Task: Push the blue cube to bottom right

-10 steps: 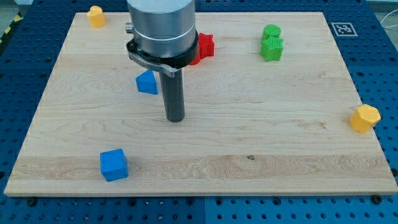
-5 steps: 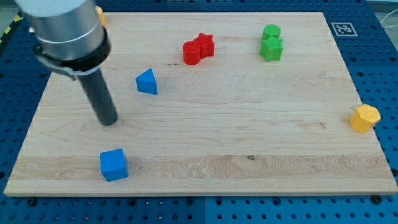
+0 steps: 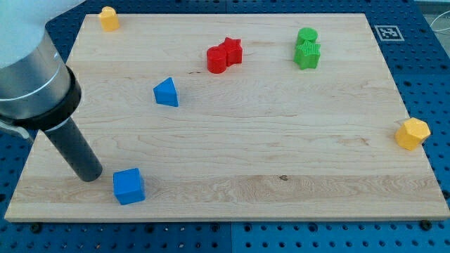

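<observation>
The blue cube [image 3: 129, 186] sits on the wooden board [image 3: 232, 140] near the view's bottom left. My tip [image 3: 90, 176] stands on the board just to the left of the blue cube, a small gap apart, slightly higher in the view. The rod rises up and to the left from it to the arm's grey body at the view's left edge.
A blue triangular block [image 3: 166, 93] lies above the cube. A red cylinder [image 3: 217, 60] and red star [image 3: 232, 50] touch near the top middle. Two green blocks [image 3: 307, 49] sit at top right. Yellow blocks lie at top left [image 3: 107, 18] and at the right edge [image 3: 412, 133].
My tip has moved from the board's middle to the left and down, ending beside the blue cube's left side. No block has moved.
</observation>
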`<state>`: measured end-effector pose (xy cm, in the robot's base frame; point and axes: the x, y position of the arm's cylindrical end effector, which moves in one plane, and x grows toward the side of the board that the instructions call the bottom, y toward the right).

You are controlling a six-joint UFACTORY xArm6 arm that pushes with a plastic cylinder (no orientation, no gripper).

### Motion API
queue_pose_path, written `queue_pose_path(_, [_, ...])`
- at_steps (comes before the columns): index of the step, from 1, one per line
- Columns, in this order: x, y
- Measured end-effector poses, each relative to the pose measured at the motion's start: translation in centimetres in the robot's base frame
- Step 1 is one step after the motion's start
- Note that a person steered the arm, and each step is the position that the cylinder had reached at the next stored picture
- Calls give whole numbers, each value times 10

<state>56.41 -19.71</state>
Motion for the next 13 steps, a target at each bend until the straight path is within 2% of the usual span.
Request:
queue_pose_path(2, [33, 2])
queue_pose_path(5, [28, 60])
queue_pose_path(6, [12, 71])
queue_pose_path(10, [27, 96])
queue_pose_path(13, [14, 122])
